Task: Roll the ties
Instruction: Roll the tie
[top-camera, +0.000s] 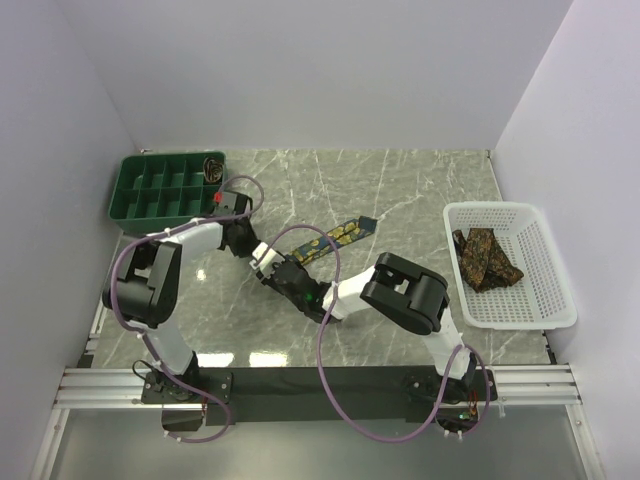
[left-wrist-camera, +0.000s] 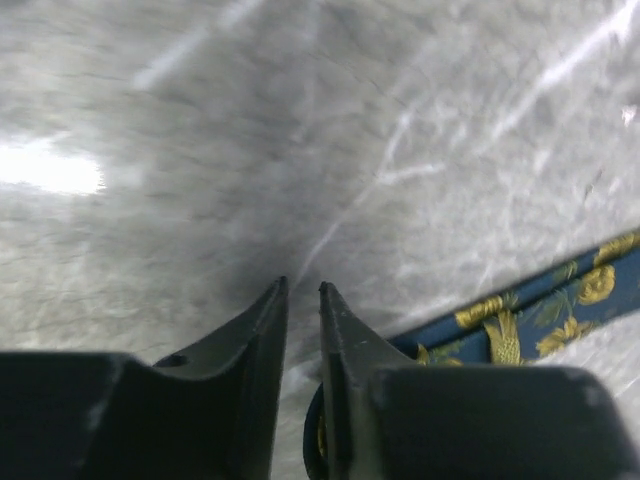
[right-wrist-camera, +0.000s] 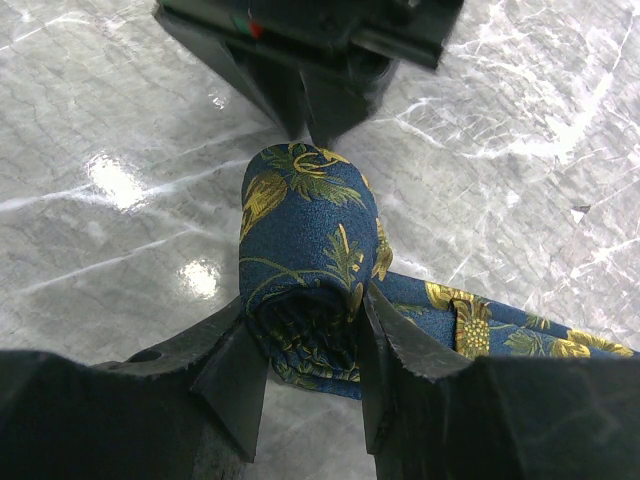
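Note:
The navy tie with yellow floral print (top-camera: 335, 237) lies on the marble table, its near end wound into a roll (right-wrist-camera: 305, 220). My right gripper (right-wrist-camera: 305, 302) is shut on that roll, one finger on each side; in the top view it (top-camera: 283, 272) sits at the tie's left end. My left gripper (left-wrist-camera: 302, 286) has its fingers almost together with nothing between them. Its tips touch the far side of the roll in the right wrist view (right-wrist-camera: 310, 115). The unrolled tail (left-wrist-camera: 545, 308) runs off to the right. Brown and gold ties (top-camera: 486, 258) lie in the white basket (top-camera: 545, 300).
A green compartment tray (top-camera: 160, 190) stands at the back left with a rolled tie (top-camera: 213, 168) in its right corner cell. The white basket is at the right edge. Grey walls close in the table on three sides.

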